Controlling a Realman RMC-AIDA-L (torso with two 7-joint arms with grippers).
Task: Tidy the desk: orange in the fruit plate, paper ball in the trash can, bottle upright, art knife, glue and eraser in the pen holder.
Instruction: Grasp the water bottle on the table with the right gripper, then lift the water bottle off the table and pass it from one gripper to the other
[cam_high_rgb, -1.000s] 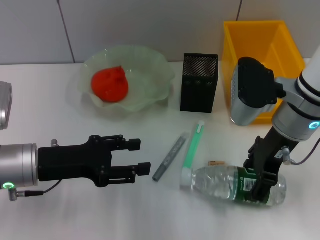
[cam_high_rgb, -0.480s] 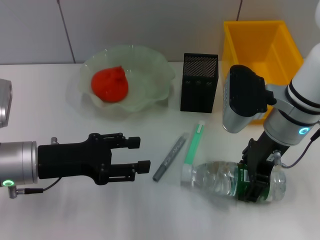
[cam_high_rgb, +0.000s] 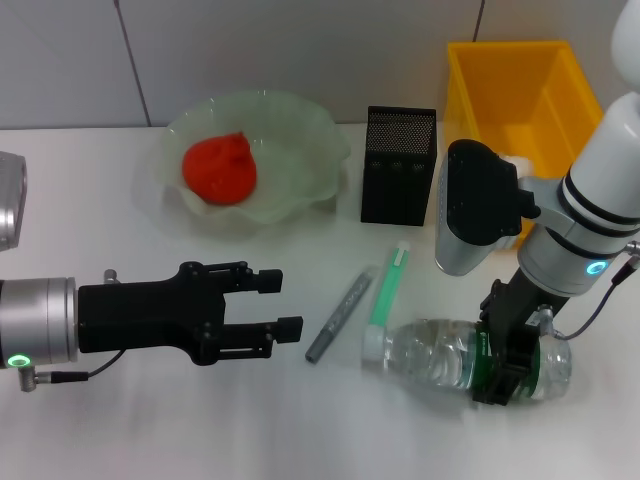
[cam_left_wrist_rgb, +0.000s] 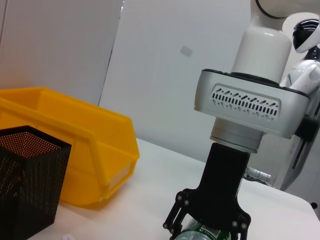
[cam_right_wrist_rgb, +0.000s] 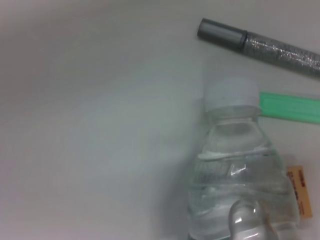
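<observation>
The clear bottle (cam_high_rgb: 430, 360) with a green label lies on its side on the white desk, cap (cam_right_wrist_rgb: 231, 94) toward the left arm. My right gripper (cam_high_rgb: 503, 368) comes down from above and is shut on the bottle at its label; one fingertip (cam_right_wrist_rgb: 246, 220) rests on the bottle. My left gripper (cam_high_rgb: 284, 305) hovers open and empty at the near left. The orange (cam_high_rgb: 220, 168) sits in the pale green fruit plate (cam_high_rgb: 305, 140). The grey art knife (cam_high_rgb: 340, 315) and green glue (cam_high_rgb: 388, 285) lie beside the cap. The tan eraser (cam_right_wrist_rgb: 299, 192) lies against the bottle. The paper ball is not clearly visible.
The black mesh pen holder (cam_high_rgb: 398, 165) stands behind the knife and glue. The yellow bin (cam_high_rgb: 520, 90) stands at the back right, partly behind the right arm's wrist (cam_high_rgb: 475, 210). The wall is close behind them.
The right arm's wrist has swung left and lower, and its gripper has shifted slightly left with the bottle, which has turned a little. The left arm has barely moved.
</observation>
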